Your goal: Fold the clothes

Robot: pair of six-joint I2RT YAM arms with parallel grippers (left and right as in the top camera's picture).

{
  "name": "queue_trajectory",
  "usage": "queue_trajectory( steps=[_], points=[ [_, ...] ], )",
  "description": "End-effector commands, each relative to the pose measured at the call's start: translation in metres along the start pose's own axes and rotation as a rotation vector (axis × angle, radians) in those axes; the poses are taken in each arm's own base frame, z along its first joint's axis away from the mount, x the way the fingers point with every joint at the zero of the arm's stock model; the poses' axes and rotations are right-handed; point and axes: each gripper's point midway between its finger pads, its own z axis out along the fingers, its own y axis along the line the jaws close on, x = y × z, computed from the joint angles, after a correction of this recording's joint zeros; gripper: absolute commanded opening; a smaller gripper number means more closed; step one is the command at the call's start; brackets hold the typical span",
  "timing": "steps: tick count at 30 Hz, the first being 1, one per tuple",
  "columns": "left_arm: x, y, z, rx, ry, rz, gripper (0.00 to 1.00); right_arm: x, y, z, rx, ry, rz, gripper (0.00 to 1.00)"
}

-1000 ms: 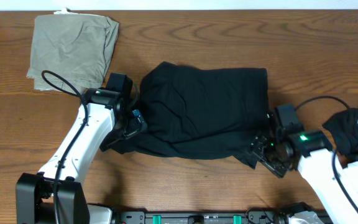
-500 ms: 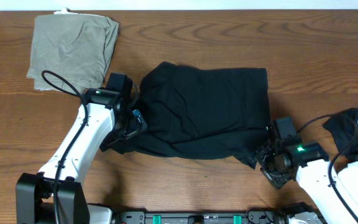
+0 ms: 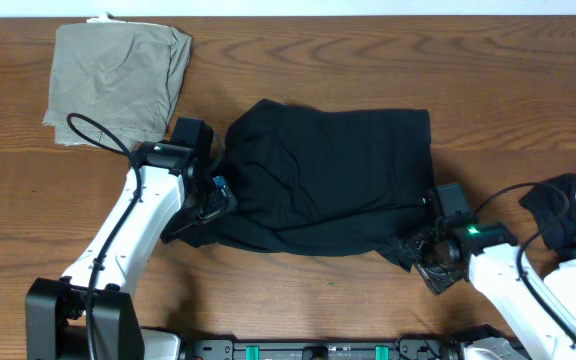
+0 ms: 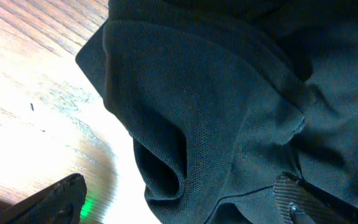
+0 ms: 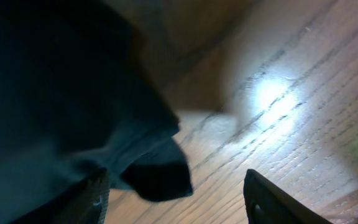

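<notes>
A black garment (image 3: 328, 180) lies partly folded in the middle of the table. My left gripper (image 3: 211, 200) is open at its left edge; in the left wrist view (image 4: 179, 205) a bunched fold of black mesh fabric (image 4: 216, 118) lies between the fingers. My right gripper (image 3: 423, 250) is open at the garment's lower right corner; in the right wrist view (image 5: 176, 199) a dark fabric corner (image 5: 160, 174) hangs between the fingers above the wood. More black and white clothes (image 3: 568, 215) lie at the right edge.
An olive-khaki folded garment (image 3: 118, 80) lies at the back left. Bare wooden tabletop (image 3: 368, 60) surrounds the black garment. The table's front edge runs just below both arm bases.
My right gripper has moved down toward the garment's lower right corner. The left arm and the garment have not visibly moved.
</notes>
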Motion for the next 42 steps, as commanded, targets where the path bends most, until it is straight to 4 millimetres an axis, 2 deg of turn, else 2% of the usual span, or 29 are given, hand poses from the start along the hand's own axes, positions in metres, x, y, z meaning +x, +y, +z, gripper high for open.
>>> queue_trajectory(
  steps=[1, 12, 23, 34, 36, 42],
  points=[
    [-0.005, 0.003, -0.004, -0.010, -0.024, -0.001, 0.98, 0.000, -0.005, 0.007, 0.041, 0.008, 0.047, 0.68],
    [-0.005, 0.003, -0.004, -0.010, -0.024, -0.001, 0.98, 0.011, 0.014, 0.015, -0.006, 0.019, 0.048, 0.65],
    [-0.005, 0.003, -0.004, -0.010, -0.024, -0.001, 0.98, 0.016, 0.009, 0.019, 0.026, -0.004, 0.073, 0.58],
    [-0.005, 0.003, -0.004, -0.009, -0.023, -0.001, 0.98, 0.015, 0.003, 0.027, 0.028, -0.009, 0.096, 0.57],
    [-0.005, 0.003, -0.004, -0.009, -0.023, -0.001, 0.98, 0.014, 0.004, 0.027, 0.024, -0.014, 0.095, 0.54],
    [-0.003, 0.003, -0.004, -0.007, -0.012, 0.000, 0.98, 0.013, 0.005, 0.027, 0.019, -0.022, 0.095, 0.34]
  ],
)
